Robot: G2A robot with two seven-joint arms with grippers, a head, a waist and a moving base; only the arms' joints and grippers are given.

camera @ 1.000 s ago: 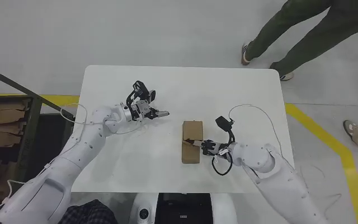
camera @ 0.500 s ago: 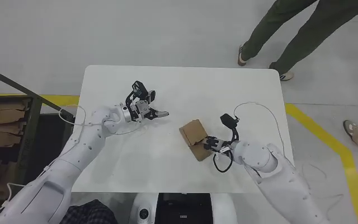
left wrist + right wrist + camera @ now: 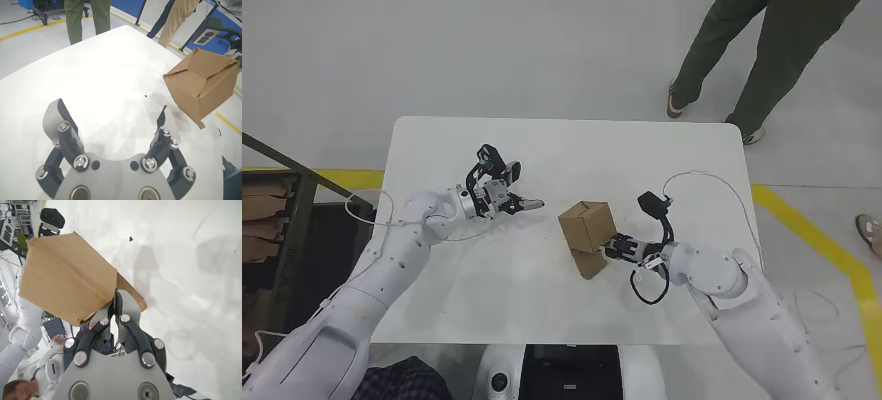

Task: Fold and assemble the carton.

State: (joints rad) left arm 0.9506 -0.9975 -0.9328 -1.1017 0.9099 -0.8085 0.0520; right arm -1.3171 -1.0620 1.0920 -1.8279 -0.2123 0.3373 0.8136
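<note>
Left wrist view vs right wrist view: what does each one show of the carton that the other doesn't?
Left wrist view: the left gripper, open and apart from the carton, and the carton's end with its flaps folded in. Right wrist view: the right gripper shut on the carton's edge, plus a plain side panel with a crease. Both: the tilted carton over the white table.
</note>
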